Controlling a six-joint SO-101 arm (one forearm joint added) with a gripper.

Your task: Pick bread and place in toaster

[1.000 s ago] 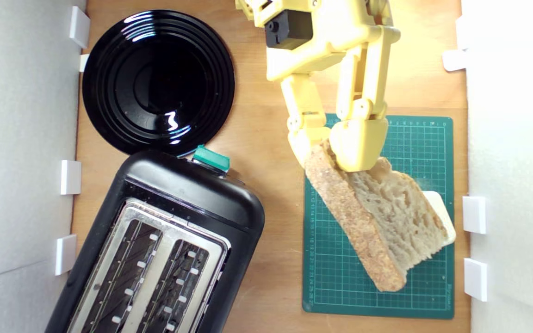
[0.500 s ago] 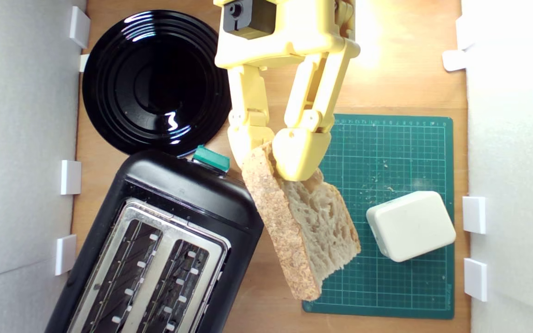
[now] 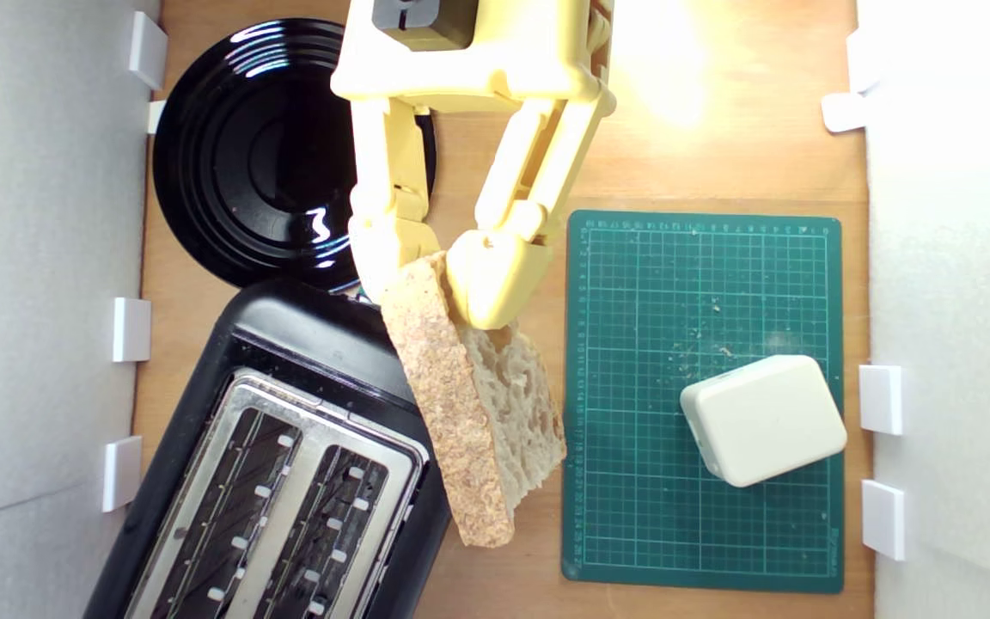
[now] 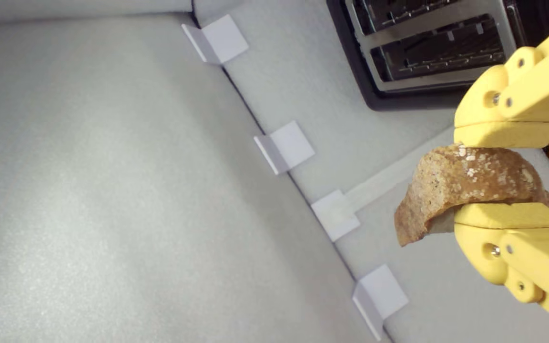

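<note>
1. Holding the bread (image 3: 478,404) by its upper end, my gripper (image 3: 426,275) pinches it between both yellow fingers; the slice hangs tilted over the toaster (image 3: 289,447) edge at the exterior view's right.
2. Risk, as I judge it: the slice lies skew to the 2 slots, so lowering now could snag the crust on the metal top.
3. Change: 0.5 s ago the slice hung nearer the green mat (image 3: 701,395); the cream box (image 3: 761,419) has not moved.

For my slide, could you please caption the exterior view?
Yellow gripper carries the bread over the black toaster's edge, slots empty.
</note>
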